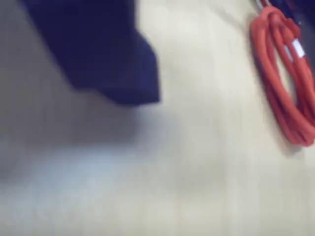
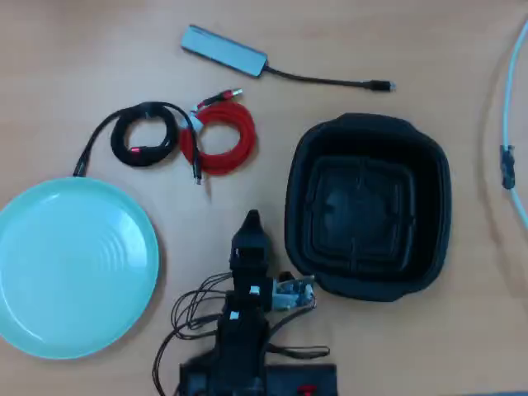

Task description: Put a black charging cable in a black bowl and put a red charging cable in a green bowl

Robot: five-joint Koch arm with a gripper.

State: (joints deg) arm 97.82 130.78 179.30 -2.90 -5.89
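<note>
In the overhead view the red charging cable point(image 2: 221, 138) lies coiled on the wooden table, touching the black charging cable point(image 2: 146, 136) coiled to its left. The green bowl point(image 2: 70, 268) sits at the left and holds nothing. The black bowl point(image 2: 367, 206) sits at the right and holds nothing. My gripper point(image 2: 252, 221) points up the picture between the two bowls, a short way below the red coil and holding nothing. Only one tip shows. In the wrist view one dark blurred finger point(image 1: 113, 64) hangs over bare table, with the red cable point(image 1: 285, 78) at the right edge.
A grey hub point(image 2: 224, 48) with a black lead lies at the back of the table. A white cable point(image 2: 511, 124) runs along the right edge. The arm's base and loose wires point(image 2: 239, 346) are at the bottom centre.
</note>
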